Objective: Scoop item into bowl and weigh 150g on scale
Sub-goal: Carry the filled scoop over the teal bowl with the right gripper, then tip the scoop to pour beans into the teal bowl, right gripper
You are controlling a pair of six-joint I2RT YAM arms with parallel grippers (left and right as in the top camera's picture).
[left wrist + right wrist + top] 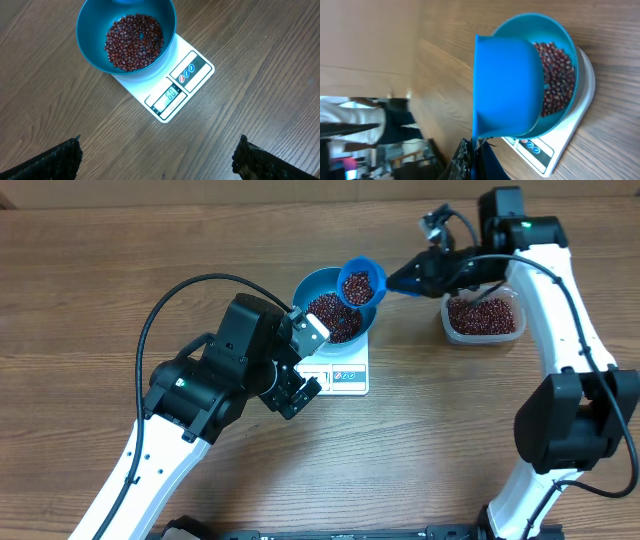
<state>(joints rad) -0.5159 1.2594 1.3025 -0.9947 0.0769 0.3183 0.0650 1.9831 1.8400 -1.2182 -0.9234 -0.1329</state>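
Observation:
The blue bowl (pixel 312 287) stands on the white scale (pixel 347 372), with a thin layer of red-brown beans (pixel 333 317) in it. My right gripper (pixel 400 280) is shut on the handle of a small blue scoop (pixel 361 283), which carries beans and hangs over the bowl's right rim. In the right wrist view the scoop (pixel 507 85) covers part of the bowl (pixel 560 30) and the scale (pixel 575 125). My left gripper (pixel 300 393) is open and empty, just left of the scale's front. Its view shows the bowl (pixel 90 45), the beans (pixel 134 41) and the scale's lit display (pixel 171 93).
A clear plastic tub (pixel 483 317) of beans sits right of the scale, under the right arm. Bare wooden table (pixel 430 440) lies in front of the scale.

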